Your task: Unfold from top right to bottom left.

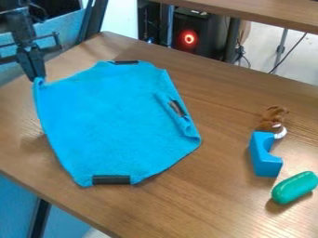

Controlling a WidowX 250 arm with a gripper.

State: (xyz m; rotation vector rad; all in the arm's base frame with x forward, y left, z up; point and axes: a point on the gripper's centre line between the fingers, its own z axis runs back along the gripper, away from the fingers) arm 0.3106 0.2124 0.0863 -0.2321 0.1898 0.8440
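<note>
That cloth (118,125) looks soft, light and floppy. The pincer (36,78) has its upper-left corner nipped, a sensible hold.

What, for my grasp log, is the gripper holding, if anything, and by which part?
The gripper holds the blue cloth by its upper-left corner, as seen in the camera view.

The cloth (112,121) is bright blue with black strips; at right sit a blue arch block (263,160), green capsule (294,188) and brown-and-white plush (273,120).
</note>
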